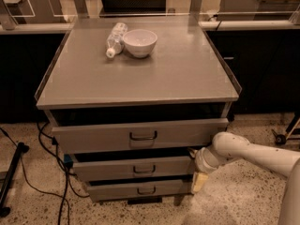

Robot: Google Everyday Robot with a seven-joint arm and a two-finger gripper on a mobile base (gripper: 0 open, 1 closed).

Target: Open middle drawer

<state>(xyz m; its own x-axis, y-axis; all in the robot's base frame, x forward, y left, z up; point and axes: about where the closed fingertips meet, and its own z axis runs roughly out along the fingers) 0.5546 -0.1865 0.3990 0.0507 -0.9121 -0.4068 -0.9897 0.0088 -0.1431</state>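
— Progress on the middle drawer: where does it stand?

— Early, I judge. It sits second of three grey fronts below the front edge of the surface, its small dark loop handle at the centre. A dark gap shows above it, yet it is far from drawn out.

— And the gripper?

— Low down, under the front right corner of the surface. The white arm comes in from the right, and its wrist is pressed close against the right end of the drawer front. The cream tip hangs down beside the right end of the lowest drawer. The gripper is wide apart.

— So it is not at the handle?

— No. The handle lies well apart from it, toward the left. The step in hand looks like finding a hold.

— What does the next move call for?

— Either a catch on that right end or a shift across to the loop, then a straight pull away from the cabinet. An off-centre pull could skew the drawer.
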